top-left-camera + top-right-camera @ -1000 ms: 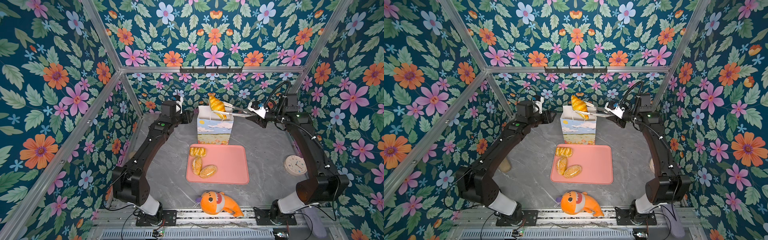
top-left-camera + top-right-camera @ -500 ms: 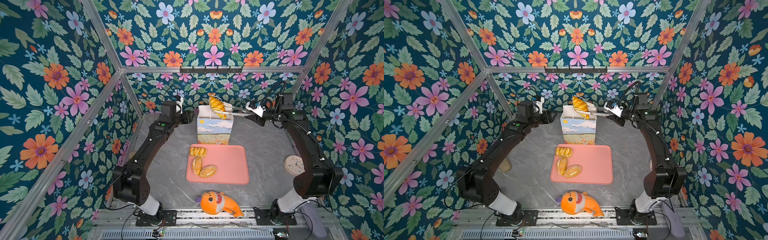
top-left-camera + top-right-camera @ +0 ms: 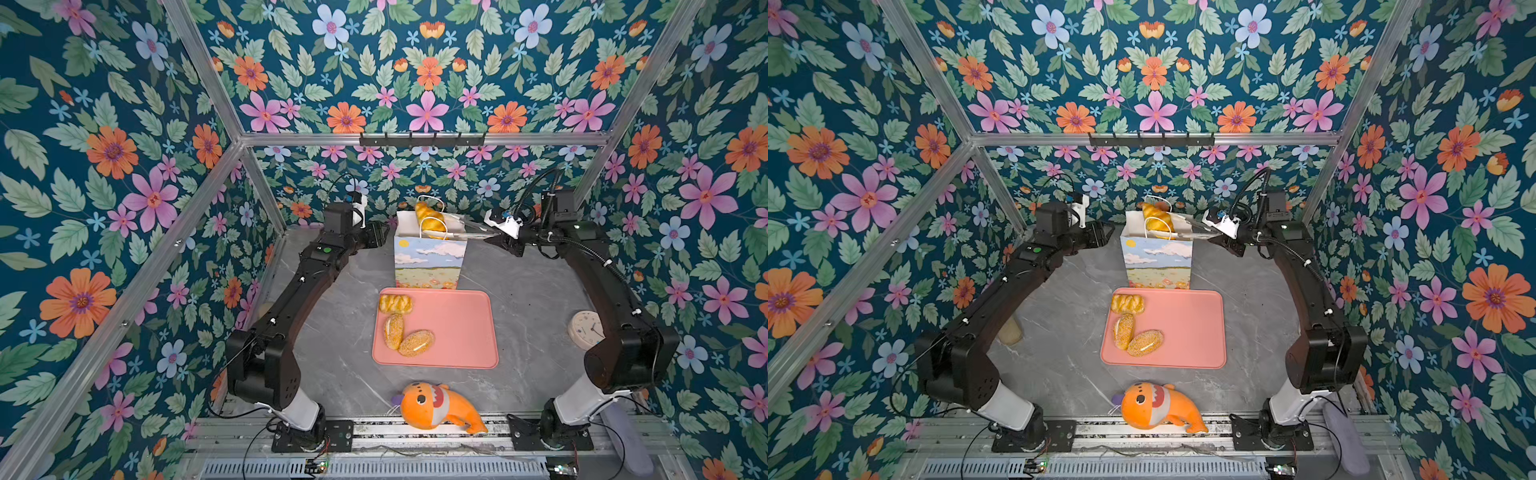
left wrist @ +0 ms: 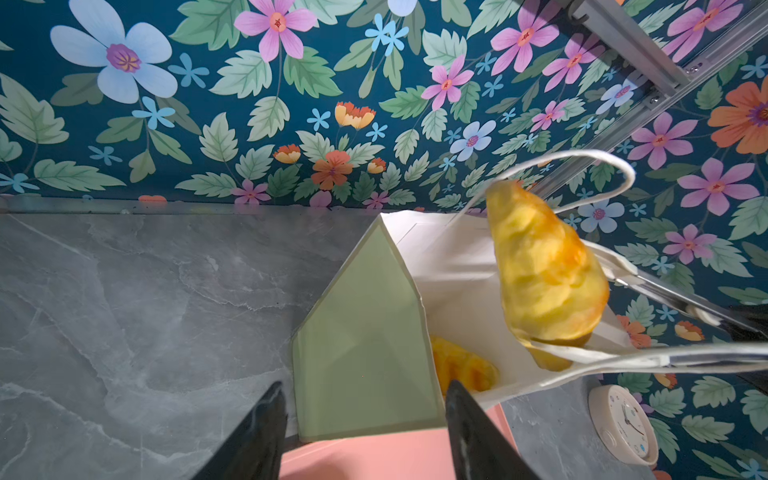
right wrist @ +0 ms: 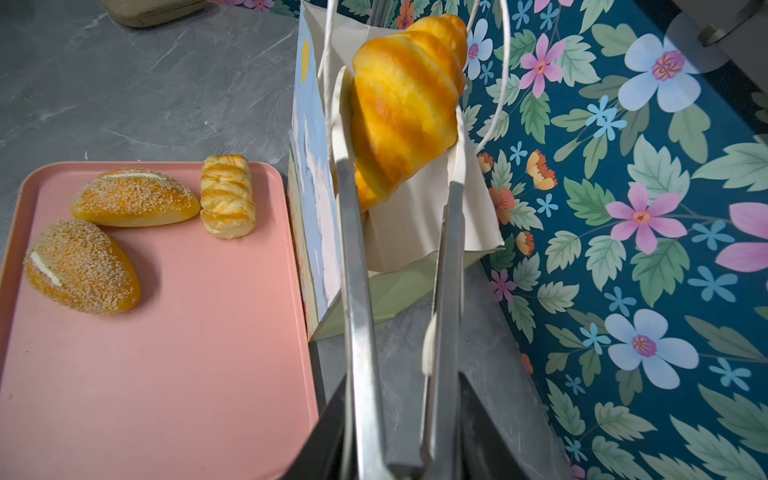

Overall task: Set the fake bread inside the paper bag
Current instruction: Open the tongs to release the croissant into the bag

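The paper bag (image 3: 428, 262) (image 3: 1156, 262) stands upright behind the tray in both top views. My right gripper (image 3: 505, 232) (image 5: 401, 386) is shut on metal tongs (image 5: 353, 249) (image 4: 665, 291). The tongs pinch a striped croissant (image 3: 428, 216) (image 3: 1156, 216) (image 5: 403, 108) (image 4: 544, 274) at the bag's open mouth, between its cord handles. Another piece of fake bread (image 4: 461, 365) lies inside the bag. My left gripper (image 3: 380, 237) (image 4: 361, 390) is open and holds nothing, just beside the bag's green side panel (image 4: 365, 332). A braided bun (image 3: 395, 303) (image 5: 227, 195) and two sesame rolls (image 3: 393, 331) (image 3: 415, 343) lie on the tray.
The pink tray (image 3: 457, 328) (image 5: 187, 332) sits in front of the bag. An orange plush fish (image 3: 436, 407) lies at the front edge. A round clock (image 3: 586, 330) (image 4: 625, 424) is on the right, and a tan block (image 3: 1010, 332) (image 5: 153, 10) on the left. Floral walls close in behind.
The right arm has shifted slightly and the croissant in the tongs has sunk a little toward the bag's mouth. The left arm has not moved.
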{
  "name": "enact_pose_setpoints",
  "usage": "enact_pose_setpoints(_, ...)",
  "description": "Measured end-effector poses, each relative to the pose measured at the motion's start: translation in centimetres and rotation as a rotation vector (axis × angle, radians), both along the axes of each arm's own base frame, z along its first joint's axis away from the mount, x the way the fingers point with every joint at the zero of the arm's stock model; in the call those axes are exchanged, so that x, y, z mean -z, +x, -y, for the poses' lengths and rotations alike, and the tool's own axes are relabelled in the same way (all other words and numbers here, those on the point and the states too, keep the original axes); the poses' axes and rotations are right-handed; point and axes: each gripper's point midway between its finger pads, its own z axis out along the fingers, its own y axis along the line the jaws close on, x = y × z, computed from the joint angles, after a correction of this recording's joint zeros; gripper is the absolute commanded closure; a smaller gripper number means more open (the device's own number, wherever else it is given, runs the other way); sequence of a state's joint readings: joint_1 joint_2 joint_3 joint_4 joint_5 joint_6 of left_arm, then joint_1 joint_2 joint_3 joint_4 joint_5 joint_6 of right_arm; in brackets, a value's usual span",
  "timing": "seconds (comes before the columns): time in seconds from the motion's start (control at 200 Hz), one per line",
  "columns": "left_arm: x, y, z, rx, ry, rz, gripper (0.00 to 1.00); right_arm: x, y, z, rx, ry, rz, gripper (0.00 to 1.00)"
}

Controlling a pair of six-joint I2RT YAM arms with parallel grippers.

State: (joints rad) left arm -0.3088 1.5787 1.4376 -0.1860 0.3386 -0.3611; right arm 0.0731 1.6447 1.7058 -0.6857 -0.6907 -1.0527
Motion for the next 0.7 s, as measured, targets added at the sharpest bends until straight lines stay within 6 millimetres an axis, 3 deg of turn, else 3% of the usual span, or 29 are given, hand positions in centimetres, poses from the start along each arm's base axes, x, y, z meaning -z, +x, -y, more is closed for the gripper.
enact_pose_setpoints(0.505,0.4,0.1,0.1,0.002,-0.001,-0.007,0.38,0.6,0.0,-0.4,0.008,-0.027,-0.005,0.58)
enact_pose_setpoints(0.7,0.4,0.1,0.0,0.001,-0.001,-0.007,0.38,-1.0,-0.9,-0.5,0.014,-0.003,0.015,0.59)
